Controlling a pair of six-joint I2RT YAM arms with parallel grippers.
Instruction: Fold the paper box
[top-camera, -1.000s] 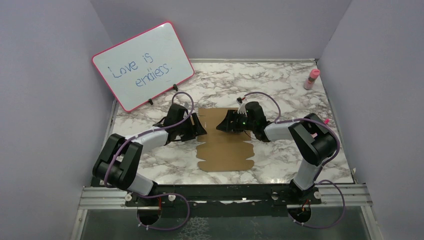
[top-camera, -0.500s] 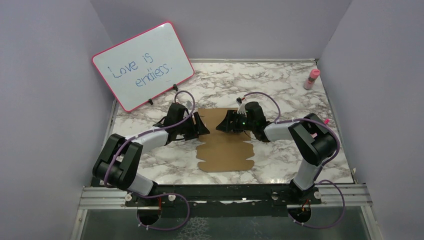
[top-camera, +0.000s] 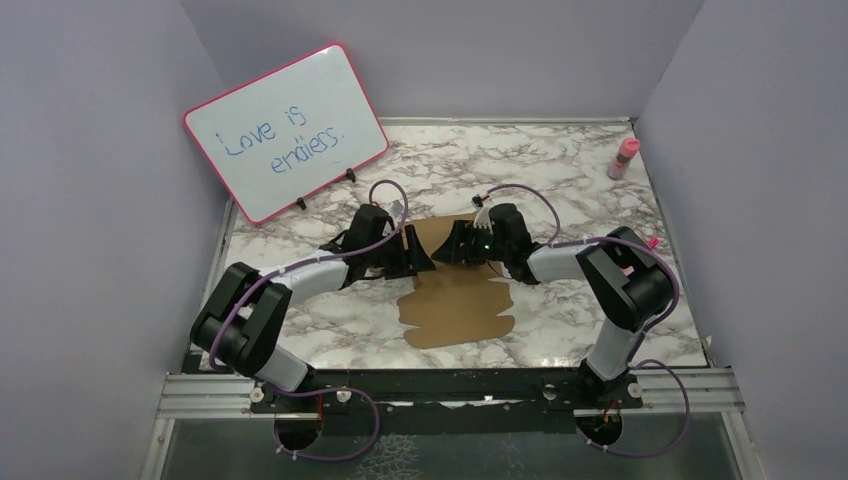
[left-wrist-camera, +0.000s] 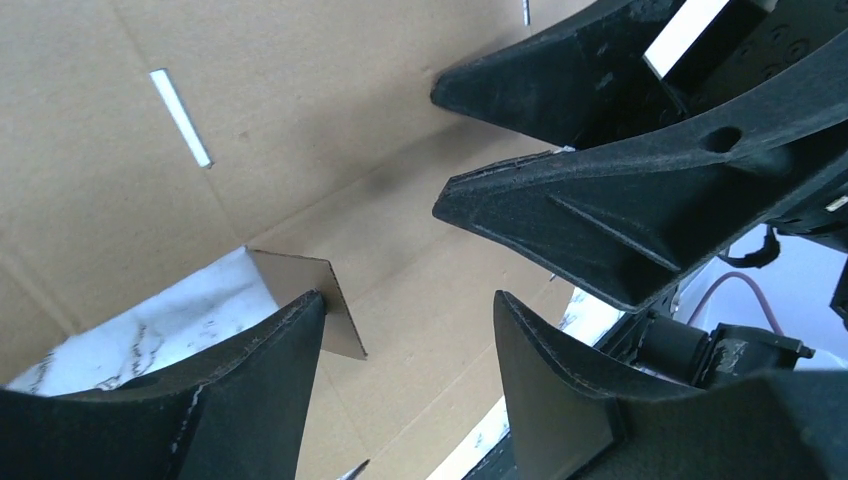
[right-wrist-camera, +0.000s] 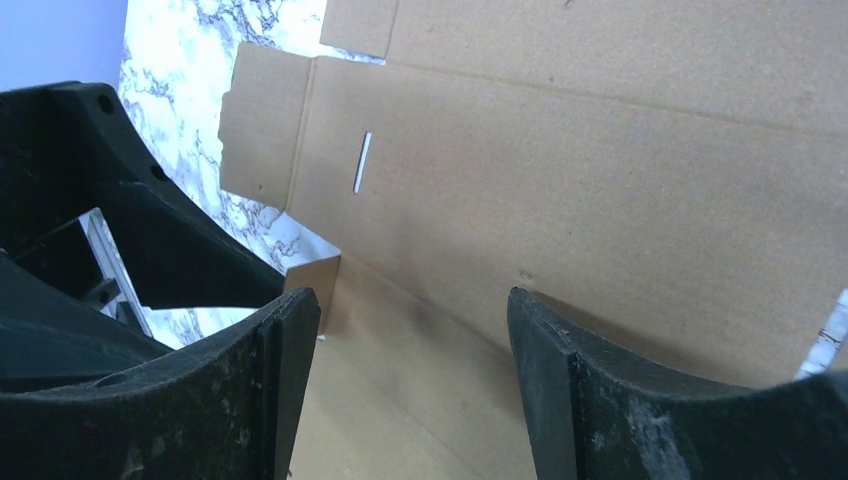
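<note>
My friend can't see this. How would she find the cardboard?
Start at the marble table. In its middle, between the left arm and right arm, lies the cardboard sheet. It is the only brown thing there, with notched sides.

The only legible writing is the blue handwritten "Love is endless.", set in two rows across the pink-rimmed whiteboard (top-camera: 287, 132), which stands tilted on the bench (top-camera: 560, 170), beyond and to the left of the left gripper (top-camera: 424, 258).
</note>
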